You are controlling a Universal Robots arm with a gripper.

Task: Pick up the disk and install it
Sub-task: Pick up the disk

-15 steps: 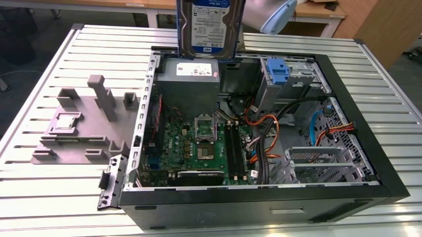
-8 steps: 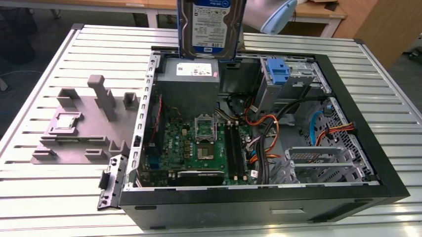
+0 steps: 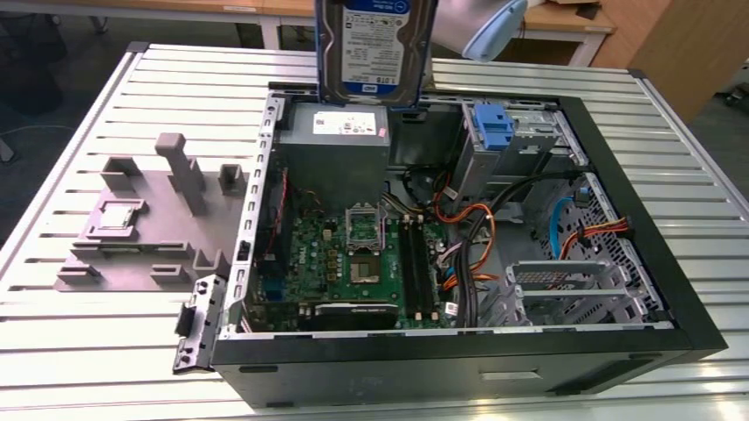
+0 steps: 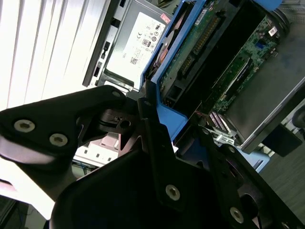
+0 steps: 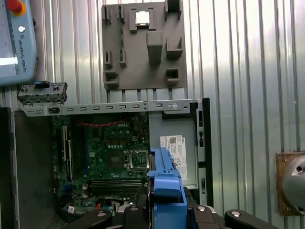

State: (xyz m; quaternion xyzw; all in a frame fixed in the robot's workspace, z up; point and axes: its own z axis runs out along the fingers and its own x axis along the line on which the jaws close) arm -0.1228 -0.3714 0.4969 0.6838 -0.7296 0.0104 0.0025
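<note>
The disk (image 3: 372,48) hangs upright above the far edge of the open computer case (image 3: 690,333), label side facing the exterior camera, over the grey power supply box (image 3: 339,132). In both wrist views my gripper (image 4: 157,129) (image 5: 164,214) is shut on the disk's blue carrier rail (image 4: 164,107). The second wrist view shows the disk's green circuit board side (image 4: 200,43). The first wrist view looks down the disk's blue edge (image 5: 164,183) onto the motherboard (image 5: 105,152).
An empty blue caddy (image 3: 497,127) stands in the case's far right bay, with orange and black cables (image 3: 468,254) beside the motherboard (image 3: 351,254). A grey fixture block (image 3: 153,228) lies on the slatted table (image 3: 94,351) at the exterior view's left. A teach pendant (image 5: 14,43) lies nearby.
</note>
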